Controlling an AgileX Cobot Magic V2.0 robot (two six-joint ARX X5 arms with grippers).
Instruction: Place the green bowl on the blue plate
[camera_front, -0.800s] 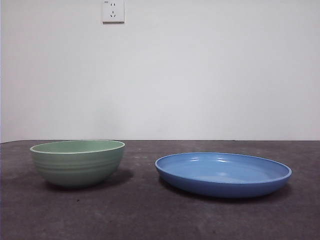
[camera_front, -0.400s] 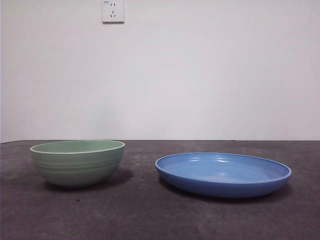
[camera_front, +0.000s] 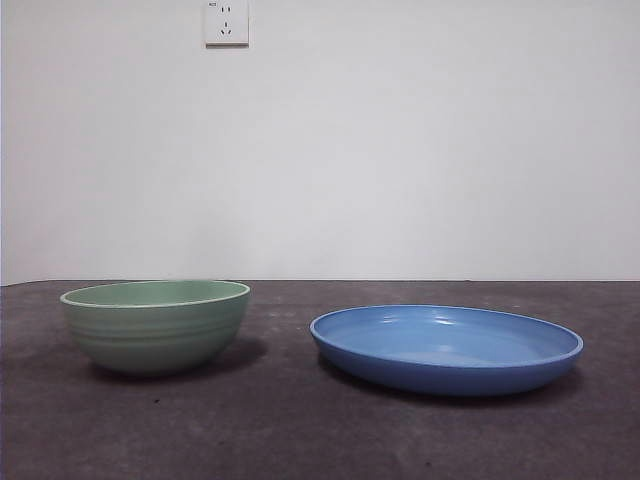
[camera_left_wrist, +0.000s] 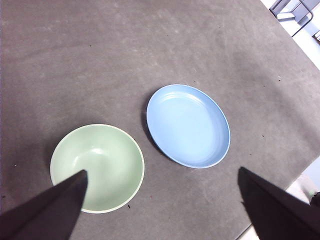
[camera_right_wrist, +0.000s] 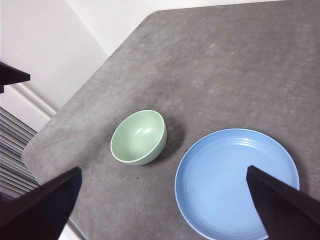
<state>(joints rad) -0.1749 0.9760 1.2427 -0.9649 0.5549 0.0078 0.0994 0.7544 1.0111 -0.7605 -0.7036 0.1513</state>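
Front view shows only the bowl (camera_front: 155, 325) and the plate (camera_front: 446, 348) standing apart on the dark table (camera_front: 280, 430), with a wall socket (camera_front: 226, 22) above; neither arm appears. Left wrist view adds the left claw (camera_left_wrist: 162, 210), spread wide and high over the table, the bowl under one of its tips, the plate lying between the tips and farther out. Right wrist view shows the right claw (camera_right_wrist: 165, 210), equally wide and high, one tip over the plate's edge, the bowl beyond, empty and upright beside the plate, not touching.
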